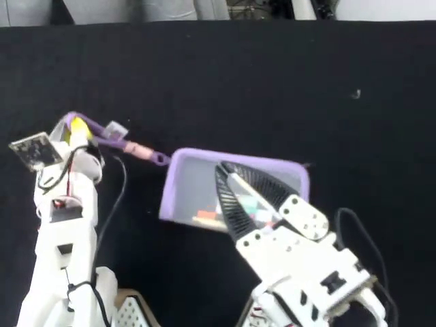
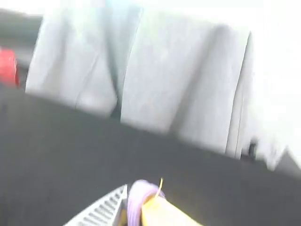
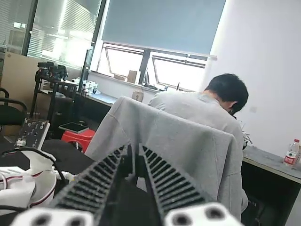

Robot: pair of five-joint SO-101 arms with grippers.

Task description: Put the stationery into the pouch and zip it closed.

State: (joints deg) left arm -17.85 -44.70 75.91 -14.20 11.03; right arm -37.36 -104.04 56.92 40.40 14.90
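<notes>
Tugging the strap (image 1: pixel 129 148) with my left gripper (image 1: pixel 76 128) clamped on it could drag the pouch (image 1: pixel 191 184) askew; my right gripper (image 1: pixel 223 170), jaws closed, may not pin it.

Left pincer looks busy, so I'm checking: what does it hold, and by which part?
The purple strap, by its looped end, farthest from the pouch.

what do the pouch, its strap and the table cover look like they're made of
pouch: probably soft plastic. It has a pale see-through face with the coloured stationery showing behind it, and lilac trim around the edge.
strap: looks like woven purple cord or ribbon, limp and kinked.
table cover: likely matte black cloth, with no glare on it.
</notes>
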